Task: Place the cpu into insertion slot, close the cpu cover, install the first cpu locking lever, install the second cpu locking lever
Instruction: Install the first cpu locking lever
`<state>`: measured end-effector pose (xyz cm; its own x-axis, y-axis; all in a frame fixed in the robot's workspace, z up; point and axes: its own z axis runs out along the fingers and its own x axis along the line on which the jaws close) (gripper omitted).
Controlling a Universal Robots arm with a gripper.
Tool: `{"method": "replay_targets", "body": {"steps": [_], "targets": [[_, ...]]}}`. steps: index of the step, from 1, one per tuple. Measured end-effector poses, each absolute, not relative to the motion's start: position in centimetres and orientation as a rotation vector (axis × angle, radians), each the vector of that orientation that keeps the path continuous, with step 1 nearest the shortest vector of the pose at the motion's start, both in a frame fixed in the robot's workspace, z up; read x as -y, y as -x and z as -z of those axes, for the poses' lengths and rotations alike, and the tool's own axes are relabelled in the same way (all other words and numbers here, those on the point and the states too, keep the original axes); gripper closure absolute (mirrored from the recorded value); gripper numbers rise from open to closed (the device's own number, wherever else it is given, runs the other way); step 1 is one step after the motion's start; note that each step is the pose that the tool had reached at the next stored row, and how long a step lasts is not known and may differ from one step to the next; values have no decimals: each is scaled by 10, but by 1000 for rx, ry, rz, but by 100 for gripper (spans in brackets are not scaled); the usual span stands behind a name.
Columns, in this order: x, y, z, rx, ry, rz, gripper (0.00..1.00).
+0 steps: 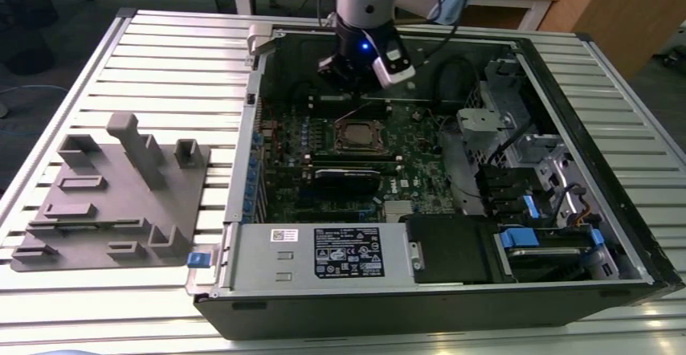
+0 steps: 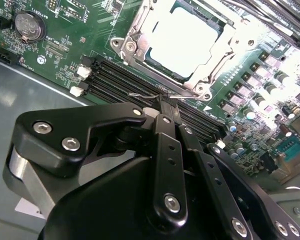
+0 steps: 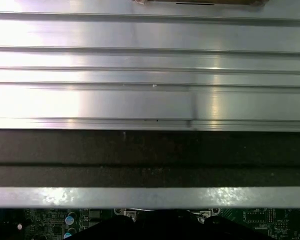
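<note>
In the second wrist view the cpu [image 2: 182, 37] lies in the insertion slot [image 2: 157, 61], its metal top glaring white. The silver cpu cover [image 2: 210, 62] rests flat around it. My gripper [image 2: 162, 102] hangs just beside the socket with its black fingers [image 2: 165, 130] closed together. Their tips meet a thin wire locking lever [image 2: 145, 94] at the socket's edge; whether they pinch it I cannot tell. In the exterior view the gripper [image 1: 359, 78] hovers inside the open computer case, just beyond the insertion slot [image 1: 359, 135].
The case [image 1: 429, 291] lies open on a slatted metal table [image 1: 161, 58]. A black card [image 1: 345, 180], drive cages [image 1: 536, 162] and cables crowd the board. A grey fixture block [image 1: 108, 194] sits at the exterior view's left. Memory slots [image 2: 120, 80] run next to the socket.
</note>
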<state>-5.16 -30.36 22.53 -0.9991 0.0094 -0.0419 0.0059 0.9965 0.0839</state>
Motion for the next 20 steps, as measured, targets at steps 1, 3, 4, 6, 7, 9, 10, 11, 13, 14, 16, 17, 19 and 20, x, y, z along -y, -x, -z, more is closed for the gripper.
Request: {"method": "replay_targets", "body": {"steps": [1, 3, 4, 6, 7, 9, 10, 11, 13, 14, 16, 17, 19, 20], "targets": [[304, 51, -225, -3097, -12, -130, 89], [304, 51, -225, -3097, -12, -130, 89], [304, 51, -224, -3097, -12, -130, 89], [304, 51, -224, -3096, -12, -130, 89], [304, 51, -224, -3097, -12, -130, 89], [304, 51, -224, -3097, -12, -130, 89], [304, 51, -224, -3096, -12, -130, 89], [304, 50, -223, -3096, -12, -130, 89], [304, 50, -223, -3097, -12, -130, 89], [304, 49, -222, -3097, -12, -130, 89], [304, 48, -221, -3097, -12, -130, 89], [304, 47, -221, -3097, -12, -130, 89], [304, 47, -220, -3097, -12, -129, 89], [304, 47, -220, -3097, -12, -129, 89]]}}
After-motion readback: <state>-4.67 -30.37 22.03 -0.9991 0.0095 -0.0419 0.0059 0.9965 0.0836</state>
